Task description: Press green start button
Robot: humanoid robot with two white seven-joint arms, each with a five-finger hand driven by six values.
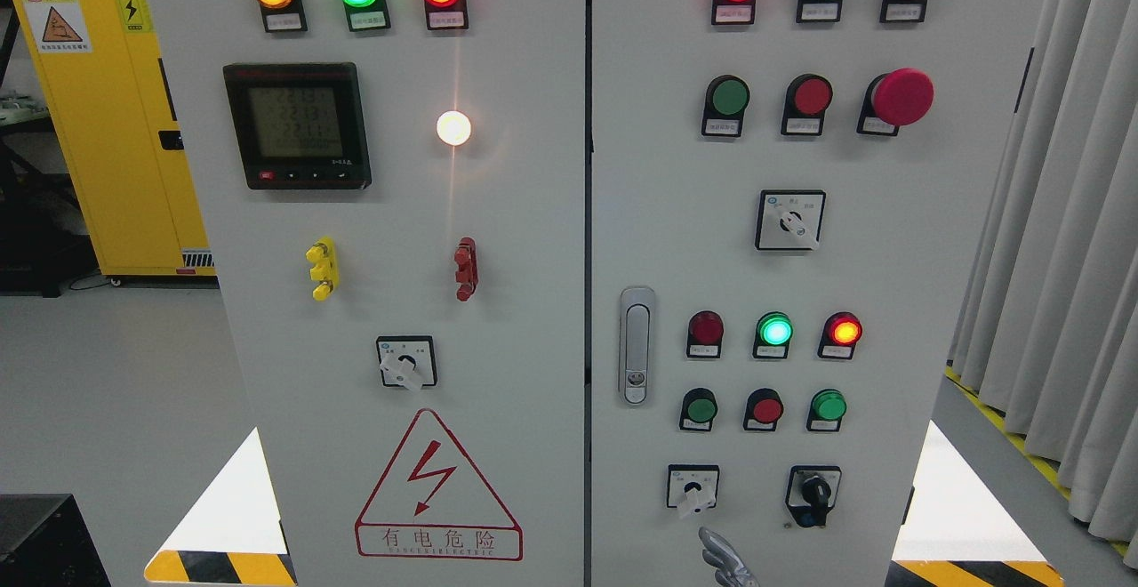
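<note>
Fingers at bottom edge, green button above.

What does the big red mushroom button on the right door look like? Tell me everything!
The big red mushroom button has a wide, round, smooth cap that looks like shiny plastic. It sticks out from the grey right door on a dark collar, with a small white label beneath, its print too small to read. It sits at the right end of the second row, beside a flat red button. It is unlit, and nothing touches it.
</note>
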